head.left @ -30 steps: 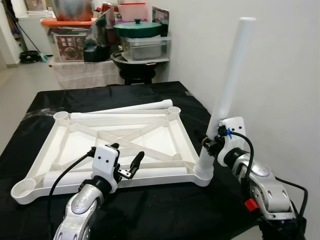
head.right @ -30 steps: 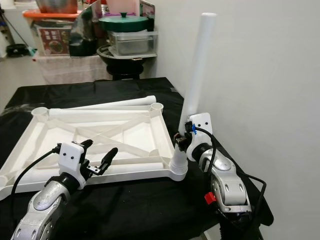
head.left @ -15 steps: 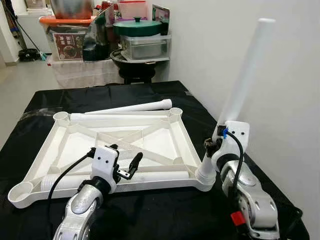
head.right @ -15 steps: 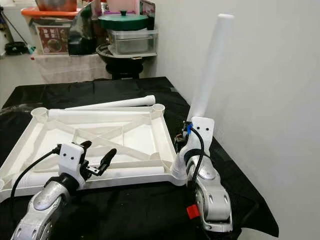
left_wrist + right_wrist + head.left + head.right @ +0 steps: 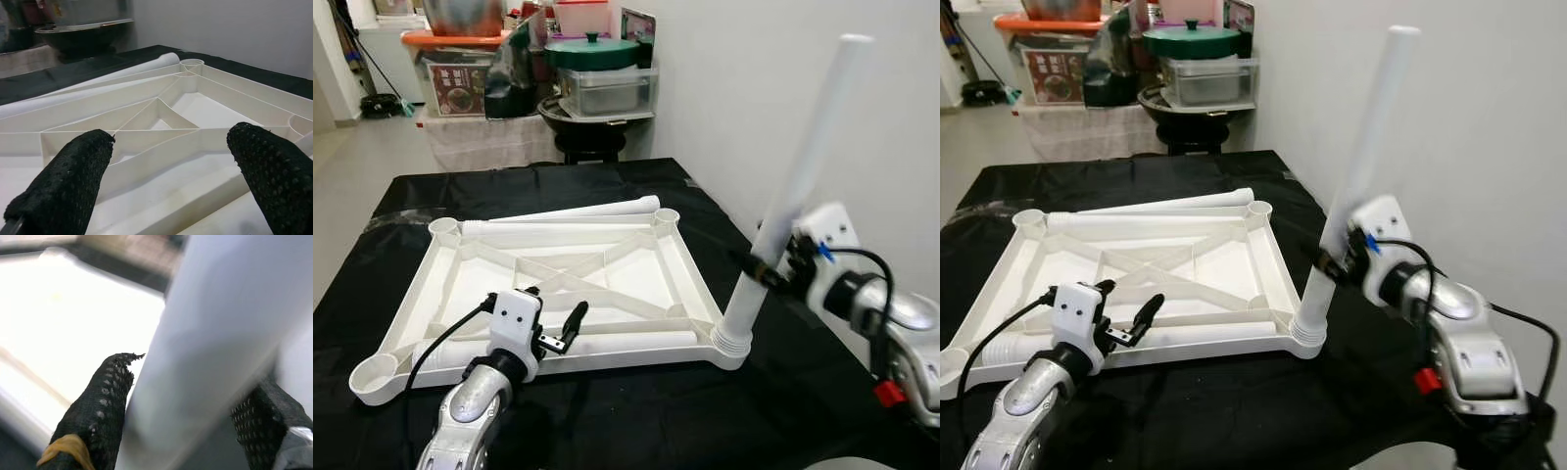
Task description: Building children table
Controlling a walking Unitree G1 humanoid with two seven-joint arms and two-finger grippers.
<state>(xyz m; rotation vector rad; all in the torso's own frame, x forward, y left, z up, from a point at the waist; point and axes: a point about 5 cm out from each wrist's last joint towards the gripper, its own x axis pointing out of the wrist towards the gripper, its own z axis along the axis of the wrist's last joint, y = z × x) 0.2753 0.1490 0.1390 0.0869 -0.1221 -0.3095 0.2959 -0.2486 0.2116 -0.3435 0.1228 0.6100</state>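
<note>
A white plastic table top [image 5: 558,269] lies upside down on the black-covered table, ribs showing. One white leg [image 5: 795,188] stands in its near right corner socket [image 5: 734,341], leaning to the right. My right gripper [image 5: 766,273] is open around this leg low down, black fingers [image 5: 100,401] on either side of it. Three loose white legs lie flat: one [image 5: 570,210] behind the far edge, one inside the far edge, one [image 5: 617,342] inside the near edge. My left gripper [image 5: 558,328] hovers open over the near edge, its fingertips [image 5: 73,178] apart above the ribs.
A white wall runs close along the right side. Behind the table stand a dark stool with a lidded tray and green pot [image 5: 597,49], and storage boxes [image 5: 460,73]. Black cloth [image 5: 636,411] covers the near table edge.
My right arm has swung out to the right, and the standing leg leans further right. The left gripper stays open over the near edge.
</note>
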